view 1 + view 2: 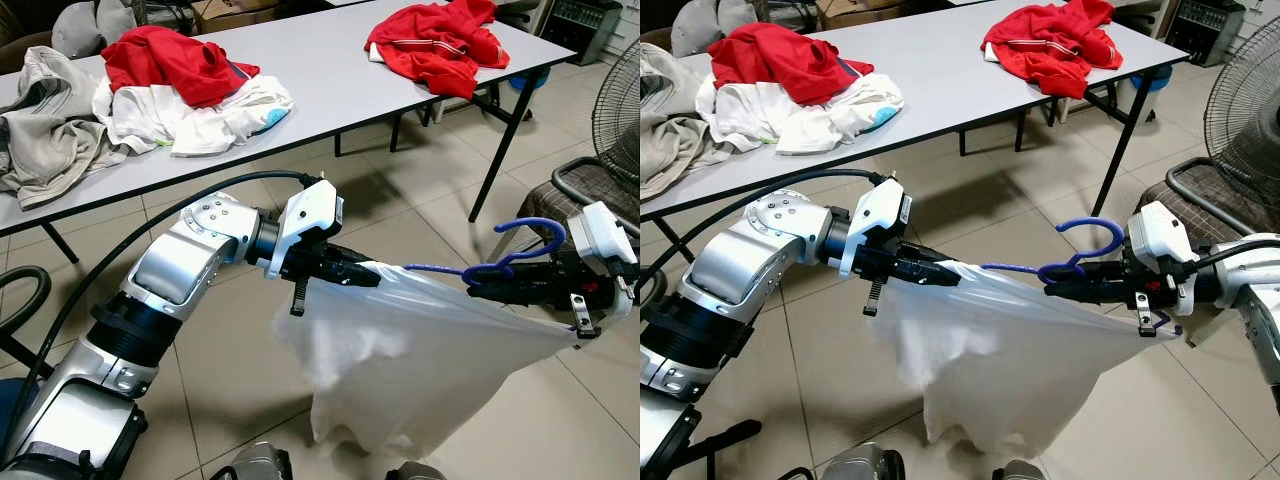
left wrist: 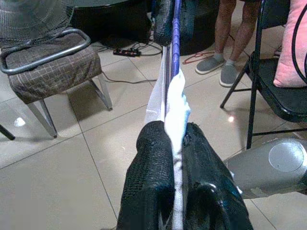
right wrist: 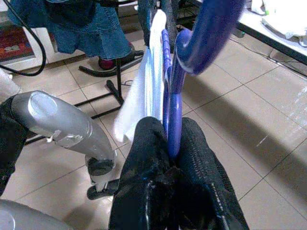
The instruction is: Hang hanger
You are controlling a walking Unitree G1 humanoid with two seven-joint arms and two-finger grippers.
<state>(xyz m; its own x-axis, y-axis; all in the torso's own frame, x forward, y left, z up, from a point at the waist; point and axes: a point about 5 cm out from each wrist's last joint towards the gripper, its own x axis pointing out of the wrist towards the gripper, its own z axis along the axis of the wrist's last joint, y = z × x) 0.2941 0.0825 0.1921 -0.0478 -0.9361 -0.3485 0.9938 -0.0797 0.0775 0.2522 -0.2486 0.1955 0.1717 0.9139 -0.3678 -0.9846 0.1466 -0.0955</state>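
Left eye view: the blue hanger (image 1: 500, 262) is held level in mid-air over the tiled floor (image 1: 420, 190), with a white garment (image 1: 410, 360) draped on it and hanging down between the two arms. The left pincer (image 1: 372, 272) is clamped together on the garment's shoulder at one end of the hanger; the right pincer (image 1: 478, 285) is clamped on the hanger just below its hook, which curls upward. Beyond them stands a long grey bench (image 1: 330, 70) carrying a heap of red, white and beige clothes (image 1: 150, 95) at the left and a red garment (image 1: 445, 40) at the right. A standing fan (image 1: 615, 120) and a padded chair (image 1: 570, 195) sit close behind the right arm. In the left wrist view a person's legs (image 2: 230, 43) in grey shoes stand beyond a black folding chair (image 2: 273, 91)
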